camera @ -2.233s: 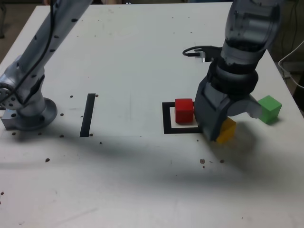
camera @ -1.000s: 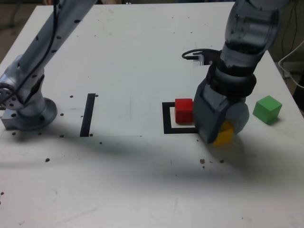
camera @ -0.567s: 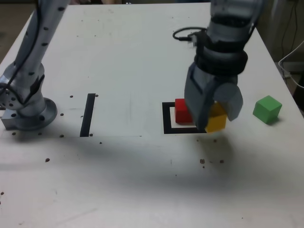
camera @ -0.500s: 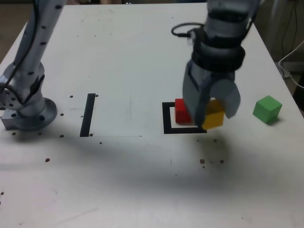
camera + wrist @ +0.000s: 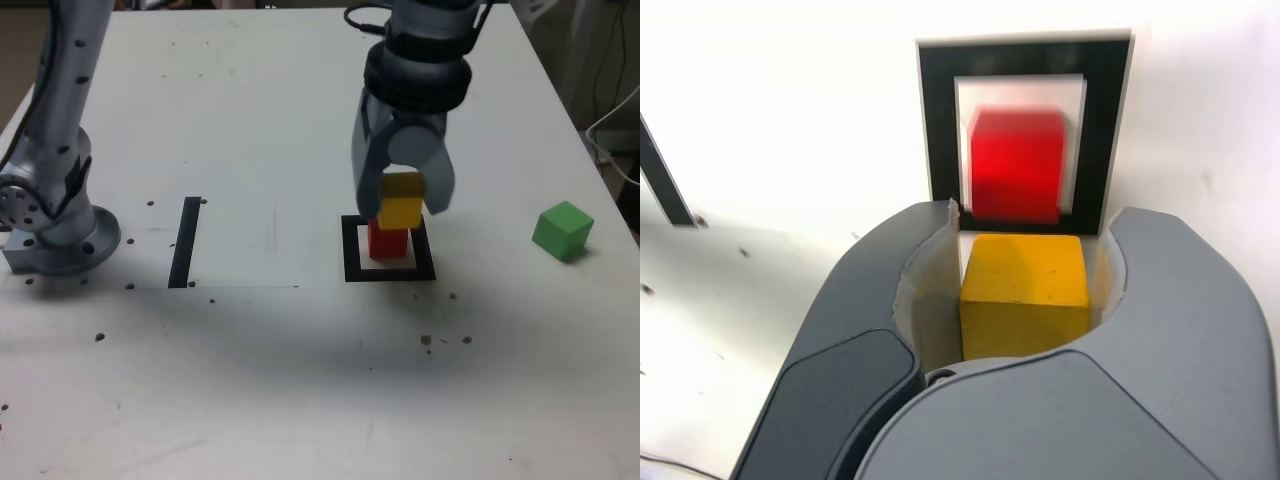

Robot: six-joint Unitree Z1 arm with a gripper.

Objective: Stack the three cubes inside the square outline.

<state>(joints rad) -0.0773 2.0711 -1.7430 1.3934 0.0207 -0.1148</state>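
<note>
In the exterior view, the gripper (image 5: 402, 190) pinches the yellow cube (image 5: 400, 204) up in the air. The yellow cube hides the top part of the red cube (image 5: 387, 241). The red cube sits inside the black square (image 5: 353, 262), on its white middle. The green cube (image 5: 563, 231) sits on the white bench (image 5: 250, 380), well apart, toward the exterior view's right. A straight black strip (image 5: 185, 243) lies toward the exterior view's left.

In the wrist view, the yellow cube is between the gripper's two big gray fingers (image 5: 1185, 290). The red cube looks blurry.
</note>
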